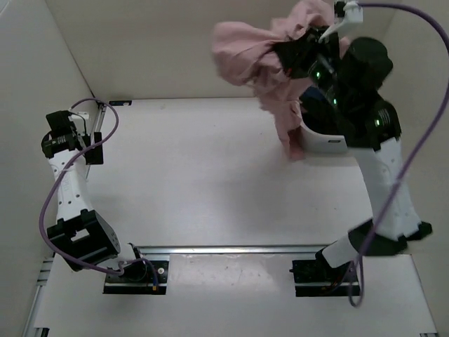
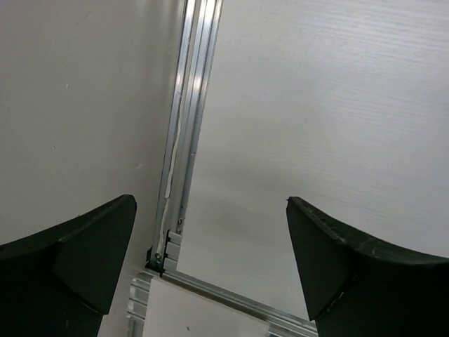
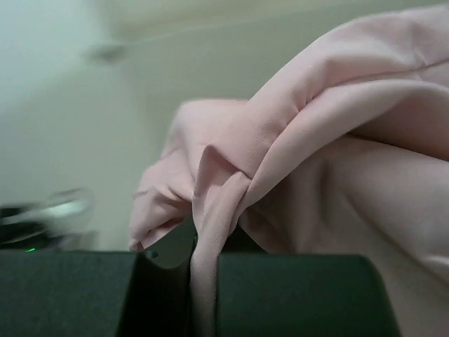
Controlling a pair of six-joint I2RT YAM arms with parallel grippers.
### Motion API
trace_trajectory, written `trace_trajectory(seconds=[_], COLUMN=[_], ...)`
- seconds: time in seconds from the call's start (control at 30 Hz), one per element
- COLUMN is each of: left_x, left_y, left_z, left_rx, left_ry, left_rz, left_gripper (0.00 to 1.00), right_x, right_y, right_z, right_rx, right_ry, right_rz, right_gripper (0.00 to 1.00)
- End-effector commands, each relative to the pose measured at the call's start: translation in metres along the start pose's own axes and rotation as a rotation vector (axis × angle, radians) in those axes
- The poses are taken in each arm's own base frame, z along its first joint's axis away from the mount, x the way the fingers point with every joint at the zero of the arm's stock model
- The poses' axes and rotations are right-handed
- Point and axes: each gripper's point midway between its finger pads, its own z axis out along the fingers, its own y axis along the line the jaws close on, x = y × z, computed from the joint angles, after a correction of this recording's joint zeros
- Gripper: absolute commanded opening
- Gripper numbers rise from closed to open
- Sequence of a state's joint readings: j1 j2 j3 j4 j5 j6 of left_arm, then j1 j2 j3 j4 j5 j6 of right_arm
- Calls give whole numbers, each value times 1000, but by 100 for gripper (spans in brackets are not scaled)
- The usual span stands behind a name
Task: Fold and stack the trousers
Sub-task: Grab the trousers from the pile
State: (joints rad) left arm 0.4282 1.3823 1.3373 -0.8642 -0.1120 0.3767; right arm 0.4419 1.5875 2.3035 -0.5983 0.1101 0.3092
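Note:
The dusty-pink trousers (image 1: 252,53) hang bunched in the air at the back right, raised high above the table, with a tail of fabric trailing down to about (image 1: 289,133). My right gripper (image 1: 303,43) is shut on a fold of them; in the right wrist view the pink cloth (image 3: 302,161) is pinched between the two dark fingers (image 3: 203,281). My left gripper (image 1: 95,144) is open and empty at the far left, near the side wall; its fingers (image 2: 337,260) stand wide apart over bare table.
A white container (image 1: 324,140) sits at the back right under the right arm, partly hidden by it and the hanging cloth. An aluminium rail (image 2: 186,133) runs along the left wall. Another rail (image 1: 231,249) crosses the near edge between the arm bases.

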Motion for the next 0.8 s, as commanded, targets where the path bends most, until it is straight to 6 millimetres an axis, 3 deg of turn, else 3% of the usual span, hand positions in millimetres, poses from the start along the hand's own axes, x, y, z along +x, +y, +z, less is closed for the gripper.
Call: trace_trajectory(seconds=[0.0, 0.03, 0.07, 0.13, 0.2, 0.23, 0.27, 0.3, 0.33, 0.37, 0.4, 0.43, 0.47, 0.5, 0.53, 0.57, 0.6, 0.63, 0.7, 0.73, 0.77], left_x=[-35, -44, -47, -58, -71, -79, -77, -83, -81, -85, -85, -82, -81, -71, -66, -59, -55, -40, -28, -14, -9], left_y=[-4, -2, -3, -2, 4, 8, 7, 10, 10, 10, 11, 10, 7, 4, 2, -1, -3, -10, -13, -18, -22], left_z=[-22, -30, -34, -39, -46, -53, -53, -58, -58, -61, -61, -62, -60, -57, -56, -51, -50, -45, -41, -38, -37], left_rx=[52, 57, 66, 78, 66, 57, 60, 53, 55, 57, 56, 55, 61, 69, 71, 78, 78, 93, 101, 111, 124], left_ry=[-118, -145, -153, -182, -217, -243, -234, -254, -245, -260, -260, -259, -254, -229, -221, -202, -193, -157, -134, -111, -105], left_rz=[-62, -73, -73, -73, -75, -76, -75, -76, -65, -50, -40, -28, 6, 22, 38, 51, 76, 78, 115, 130, 143], left_gripper=[100, 100, 100, 100, 100, 100, 100, 100, 100, 100, 100, 100, 100, 100, 100, 100, 100, 100, 100, 100, 100], right_x=[-52, -67, -54, -39, -10, 38, 59, 93, 149, 181, 223, 253, 274, 330, 350, 361, 405, 397, 408, 402, 394], right_y=[129, 136, 144, 144, 138, 131, 126, 113, 95, 78, 41, 19, -19, -52, -58, -92, -118, -121, -125, -123, -110], right_z=[-53, -64, -60, -49, -32, -16, -8, -5, 2, 3, -5, -11, -9, -24, -23, -24, -34, -43, -53, -65, -65], right_rx=[-472, -481, -473, -420, -359, -280, -232, -138, -5, 90, 261, 366, 468, 556, 512, 562, 581, 589, 478, 498, 479], right_ry=[-257, -314, -276, -225, -152, -25, 12, 92, 188, 251, 337, 392, 398, 493, 579, 616, 790, 934, 1137, 1179, 1151], right_rz=[132, 230, 292, 458, 577, 706, 770, 810, 886, 916, 923, 950, 989, 950, 955, 927, 740, 666, 384, 287, 181], right_gripper=[0, 0, 0, 0, 0, 0, 0, 0, 0, 0, 0, 5, 16, 32, 67, 75, 80, 84, 85, 86, 86])
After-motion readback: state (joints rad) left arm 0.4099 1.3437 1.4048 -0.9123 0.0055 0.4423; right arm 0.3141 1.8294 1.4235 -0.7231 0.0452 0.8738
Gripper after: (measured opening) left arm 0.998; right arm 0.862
